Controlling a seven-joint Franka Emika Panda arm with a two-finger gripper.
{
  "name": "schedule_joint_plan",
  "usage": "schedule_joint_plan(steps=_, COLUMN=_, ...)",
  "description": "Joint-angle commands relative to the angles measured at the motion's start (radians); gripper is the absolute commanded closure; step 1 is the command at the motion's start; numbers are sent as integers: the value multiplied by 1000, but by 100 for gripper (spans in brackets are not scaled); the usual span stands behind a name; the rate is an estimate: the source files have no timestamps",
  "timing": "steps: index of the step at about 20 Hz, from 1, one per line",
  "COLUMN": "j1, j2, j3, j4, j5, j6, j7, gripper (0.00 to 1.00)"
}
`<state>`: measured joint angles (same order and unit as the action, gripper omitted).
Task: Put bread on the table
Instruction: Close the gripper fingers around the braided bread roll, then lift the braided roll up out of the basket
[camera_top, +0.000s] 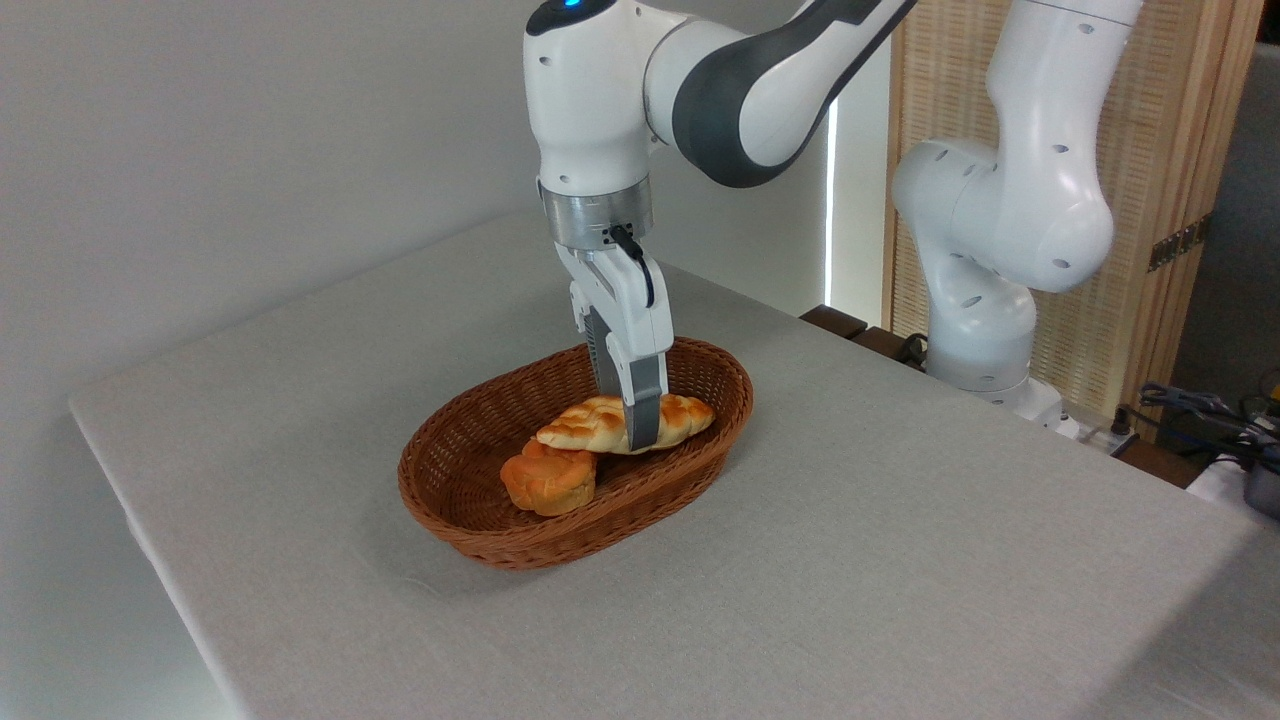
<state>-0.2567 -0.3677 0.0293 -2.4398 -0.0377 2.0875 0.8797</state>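
Bread (600, 423) sits inside the basket (455, 500), toward its far right end, one end overlapping the orange bun (549, 480). Jaws (635, 425) straddle the loaf mid-length, front finger (645, 415) against it; actual clamping can't be confirmed. Basket mid-worktop (900, 560).

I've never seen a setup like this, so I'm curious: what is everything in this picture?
table: one, light grey cloth, fills the foreground
basket: one, brown wicker, oval, mid-table
braided loaf: one, pale golden, in the basket, one end resting on the bun
bun: one, orange, in the basket's front part
screen: one, light wood, right background
cables: dark, far right
robot arm: one, white and grey
gripper: one, fingers astride the loaf
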Motion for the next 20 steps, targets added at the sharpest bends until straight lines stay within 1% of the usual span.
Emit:
schedule_joint_plan(steps=1, j1=-12, j2=4, j3=12, j4=-5, j5=-19, j6=19, j7=19, gripper=50)
schedule_joint_plan(steps=14, j1=-10, j2=4, j3=12, j4=-2, j5=-19, j6=6, j7=16, gripper=50)
schedule_joint_plan(steps=16, j1=-10, j2=4, j3=12, j4=-1, j5=-19, j6=6, j7=18, gripper=54)
schedule_joint_plan(steps=20, j1=-10, j2=4, j3=12, j4=2, j5=-19, j6=5, j7=13, gripper=54)
